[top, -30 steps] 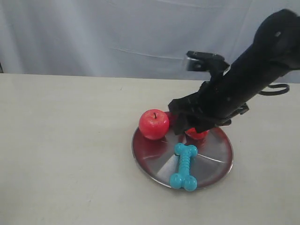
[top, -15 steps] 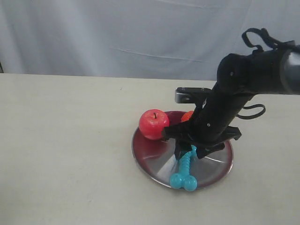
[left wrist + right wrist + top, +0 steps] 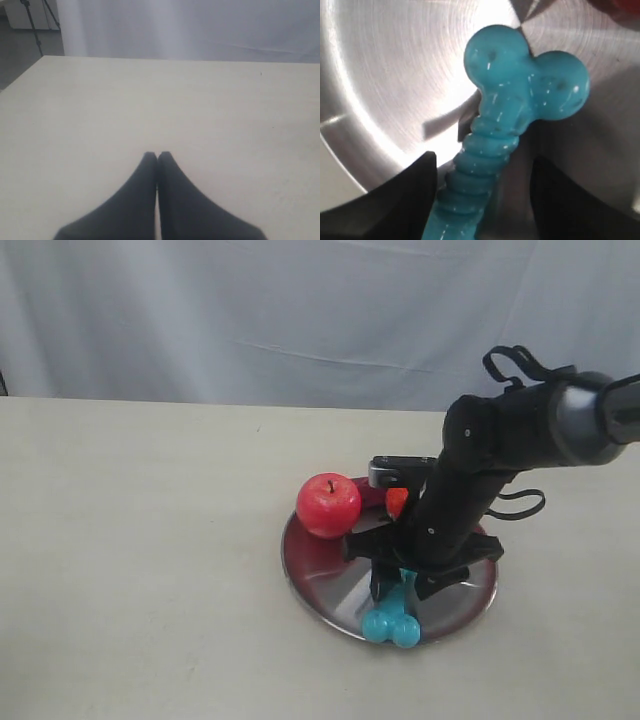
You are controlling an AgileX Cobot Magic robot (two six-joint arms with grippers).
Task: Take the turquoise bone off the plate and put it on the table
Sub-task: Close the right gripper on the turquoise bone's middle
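The turquoise bone (image 3: 392, 625) lies on the front part of the metal plate (image 3: 318, 585); only its near knobby end shows below the arm in the exterior view. My right gripper (image 3: 403, 590) is down over its shaft. In the right wrist view the ribbed shaft and the far lobes of the bone (image 3: 520, 90) lie on the shiny plate (image 3: 395, 65), and the right gripper (image 3: 482, 165) stands open astride the shaft. One of its fingers (image 3: 410, 195) is close beside the shaft, the other farther off. My left gripper (image 3: 157, 155) is shut over the bare table (image 3: 150, 90).
A red apple (image 3: 328, 505) stands on the plate's far left side. A small orange-red object (image 3: 397, 502) shows behind the right arm, mostly hidden. A strip of table (image 3: 330, 185) shows past the plate's rim. A pale curtain (image 3: 250, 310) backs the table.
The right arm has swung down and toward the front of the plate. Its gripper, earlier above the plate's back, now straddles the bone's shaft and hides most of it from the exterior view.
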